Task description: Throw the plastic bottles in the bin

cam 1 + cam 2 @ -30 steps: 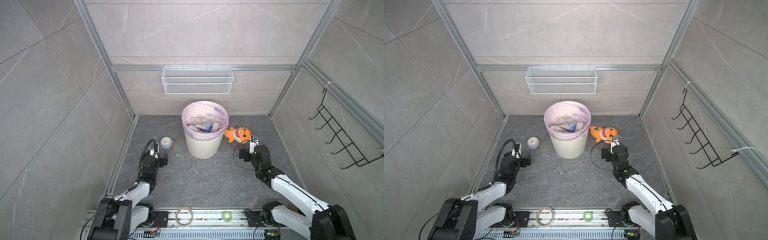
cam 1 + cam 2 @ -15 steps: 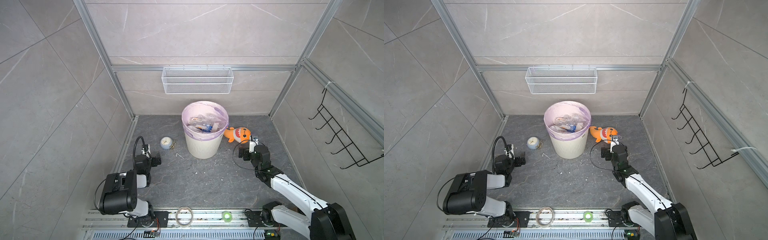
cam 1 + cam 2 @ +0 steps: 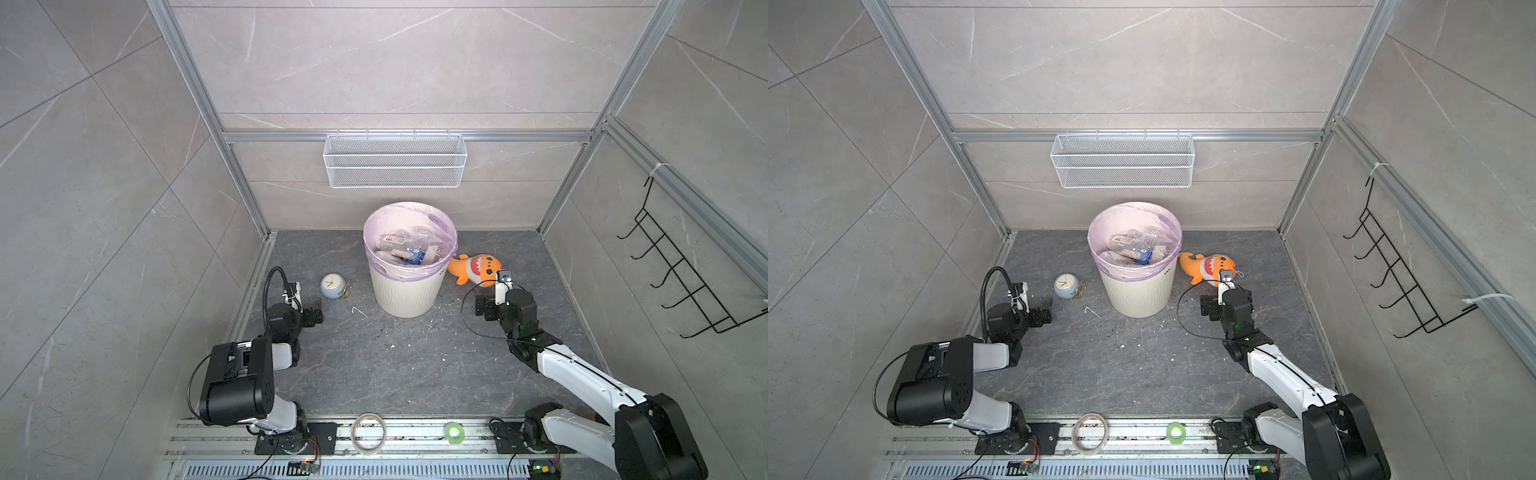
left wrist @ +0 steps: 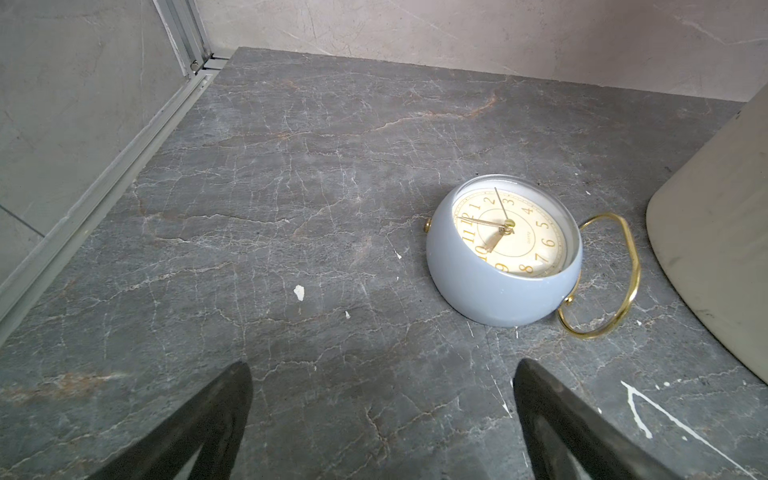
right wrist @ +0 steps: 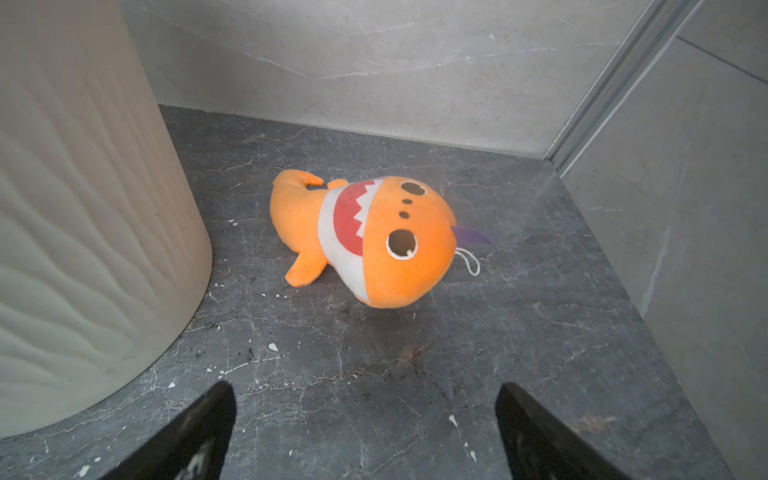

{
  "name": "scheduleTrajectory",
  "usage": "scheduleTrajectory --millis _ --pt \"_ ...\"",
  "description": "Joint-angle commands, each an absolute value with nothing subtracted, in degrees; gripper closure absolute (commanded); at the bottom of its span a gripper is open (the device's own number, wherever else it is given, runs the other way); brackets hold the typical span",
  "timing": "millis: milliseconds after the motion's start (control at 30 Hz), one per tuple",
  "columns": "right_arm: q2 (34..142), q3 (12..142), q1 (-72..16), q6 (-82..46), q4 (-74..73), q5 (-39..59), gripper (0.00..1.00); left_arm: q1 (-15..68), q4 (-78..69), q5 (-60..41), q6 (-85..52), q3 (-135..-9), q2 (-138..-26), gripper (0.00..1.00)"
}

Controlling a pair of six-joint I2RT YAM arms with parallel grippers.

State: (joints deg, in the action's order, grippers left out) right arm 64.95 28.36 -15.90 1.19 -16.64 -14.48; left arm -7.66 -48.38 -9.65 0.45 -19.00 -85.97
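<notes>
Left arm has just folded up on itself, elbow tucked back toward its base rail. The right arm has only just begun to shift. Left end effector sits low at about 8 o'clock from the bin, and the wrist view shows its fingers spread wide with nothing between them, only bare desk. The pale-blue clock lies on its back just past those fingers, at the bin's 9 o'clock, untouched.

Right end effector is at roughly 4 o'clock from the bin, also spread wide and empty. The orange plush shark lies ahead of it, at 3 o'clock, close against the bin's side.

Now the plastic bottles: every one I can find is piled inside the lilac liner. I see none loose on the desk in either top view or from either wrist.

My read is that the job is done and the left arm is heading home. I'd expect the right to follow, leaving the clock and shark alone.
</notes>
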Motion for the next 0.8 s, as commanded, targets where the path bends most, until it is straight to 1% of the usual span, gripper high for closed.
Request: scheduleTrajectory --millis 0,100,200,300,600,700,767 --pt "66.1 27.5 -14.5 2.8 -19.5 -10.9 0.0 -7.6 -49.8 -11.1 0.0 -19.9 -86.0 0.0" --pt "67.1 27.2 -13.9 3.1 -20.4 -8.6 0.0 -7.5 -49.8 -10.9 0.1 -20.0 -85.9 0.0" --pt "67.9 27.0 -13.4 3.6 -21.6 -9.0 0.0 -7.5 -49.7 -10.8 0.1 -20.0 -86.0 0.0" --pt "69.2 26.0 -12.2 3.7 -25.6 -7.7 0.0 -7.4 -49.6 -10.7 0.2 -20.1 -86.0 0.0" --pt "80.1 23.7 -9.9 4.2 -39.0 -4.2 0.0 -7.0 -49.3 -9.9 0.3 -20.2 -86.0 0.0" --pt "83.3 24.2 -9.7 4.9 -40.8 -2.3 0.0 -7.0 -49.3 -9.8 0.2 -20.2 -86.0 0.0" --pt "83.8 26.0 -7.9 3.5 -37.3 -0.5 0.01 -6.9 -49.3 -9.7 0.4 -20.3 -86.0 0.0"
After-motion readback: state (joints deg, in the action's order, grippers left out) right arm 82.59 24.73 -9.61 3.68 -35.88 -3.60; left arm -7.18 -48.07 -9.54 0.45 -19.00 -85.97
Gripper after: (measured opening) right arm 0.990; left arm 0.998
